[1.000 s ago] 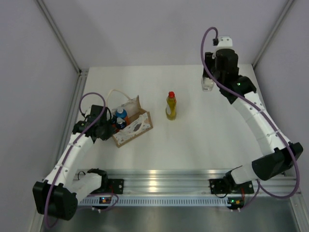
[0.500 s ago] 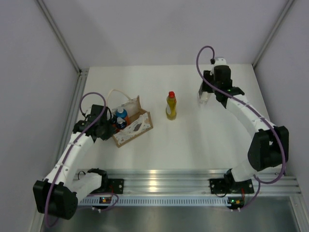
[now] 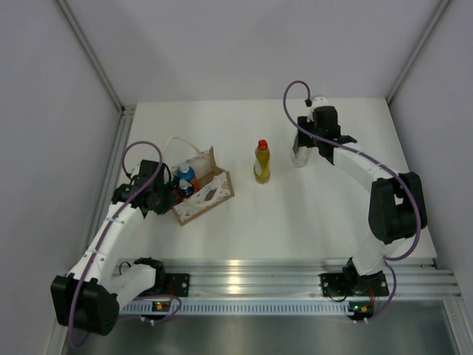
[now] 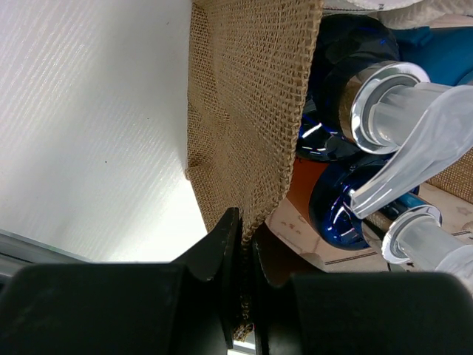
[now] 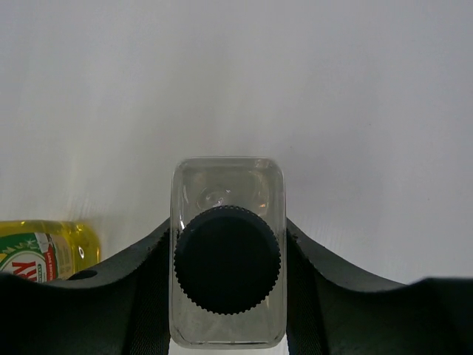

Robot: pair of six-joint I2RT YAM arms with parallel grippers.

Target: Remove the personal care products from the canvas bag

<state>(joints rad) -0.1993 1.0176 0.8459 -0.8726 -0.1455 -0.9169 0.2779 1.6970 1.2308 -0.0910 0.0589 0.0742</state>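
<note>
My left gripper was pinched shut on the woven wall of the canvas bag, which sat on the table at my near left. Inside it stood bottles with glossy blue tops and clear pump heads, crowded together. Farther out, mid-table, the yellow bottle with its red cap stood upright, well apart from the bag. Just beyond it to the right, my right gripper was clamped on the clear bottle with the dark ribbed cap. I could not tell whether its base touched the table.
</note>
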